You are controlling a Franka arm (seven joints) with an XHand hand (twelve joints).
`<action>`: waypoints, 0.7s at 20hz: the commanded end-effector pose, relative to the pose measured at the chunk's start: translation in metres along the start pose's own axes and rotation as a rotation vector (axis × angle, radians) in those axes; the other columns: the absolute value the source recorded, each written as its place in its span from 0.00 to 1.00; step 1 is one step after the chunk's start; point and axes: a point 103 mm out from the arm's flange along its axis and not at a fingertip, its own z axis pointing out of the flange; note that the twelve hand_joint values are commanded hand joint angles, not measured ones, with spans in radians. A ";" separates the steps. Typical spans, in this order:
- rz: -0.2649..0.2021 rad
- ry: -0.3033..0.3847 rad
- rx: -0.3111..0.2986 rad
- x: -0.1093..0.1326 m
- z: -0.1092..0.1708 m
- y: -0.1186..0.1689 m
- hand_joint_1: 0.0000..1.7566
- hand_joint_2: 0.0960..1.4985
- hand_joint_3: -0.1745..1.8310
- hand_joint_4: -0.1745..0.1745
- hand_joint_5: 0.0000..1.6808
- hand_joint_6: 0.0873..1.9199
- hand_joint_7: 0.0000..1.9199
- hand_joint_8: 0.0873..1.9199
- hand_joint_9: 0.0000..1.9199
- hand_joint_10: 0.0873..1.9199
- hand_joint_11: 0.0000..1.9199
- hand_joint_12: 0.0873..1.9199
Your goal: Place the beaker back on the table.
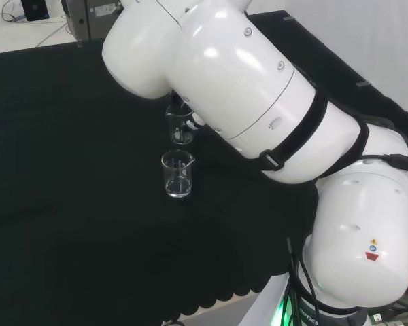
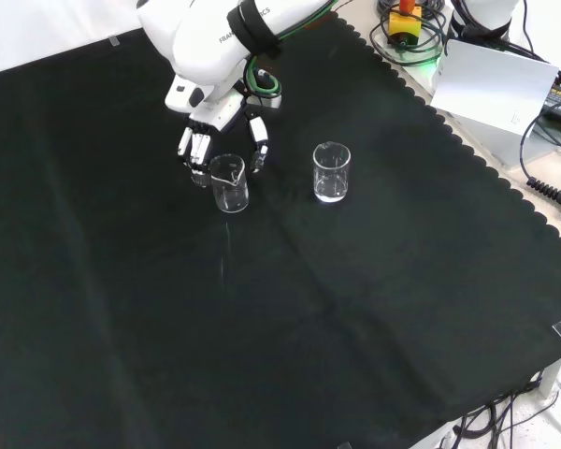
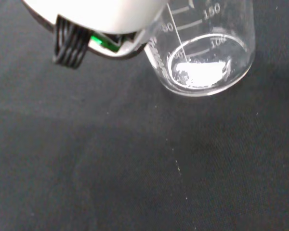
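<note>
A clear glass beaker (image 2: pixel 229 183) stands upright between the fingers and thumb of the hand (image 2: pixel 221 131), which reaches down from the top of the front view. The fingers (image 2: pixel 194 150) are on the beaker's left and the thumb (image 2: pixel 259 152) on its right, curled round its upper part. Its base is at the cloth or just above it; I cannot tell which. In the head view this beaker (image 1: pixel 180 128) is only slightly hidden behind the arm. The wrist view has its graduated wall and base (image 3: pixel 202 57) close beside a blurred white part of the hand (image 3: pixel 101 12).
A second clear beaker (image 2: pixel 332 173) stands on the black cloth to the right of the held one in the front view, and nearer the camera (image 1: pixel 177 174) in the head view. Cables and a white box (image 2: pixel 491 79) lie beyond the cloth's scalloped edge.
</note>
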 end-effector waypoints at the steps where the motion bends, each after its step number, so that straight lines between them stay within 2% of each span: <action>1: -0.006 -0.024 -0.051 0.022 -0.045 -0.031 0.55 0.30 0.39 0.38 0.27 0.16 0.16 0.33 0.39 0.00 0.14 0.70; 6: -0.006 -0.046 -0.079 0.046 -0.078 -0.065 0.53 0.30 0.38 0.37 0.28 0.13 0.14 0.33 0.38 0.00 0.13 0.70; 14: -0.013 -0.062 -0.108 0.085 -0.102 -0.122 0.52 0.32 0.37 0.36 0.28 0.11 0.14 0.33 0.38 0.00 0.12 0.71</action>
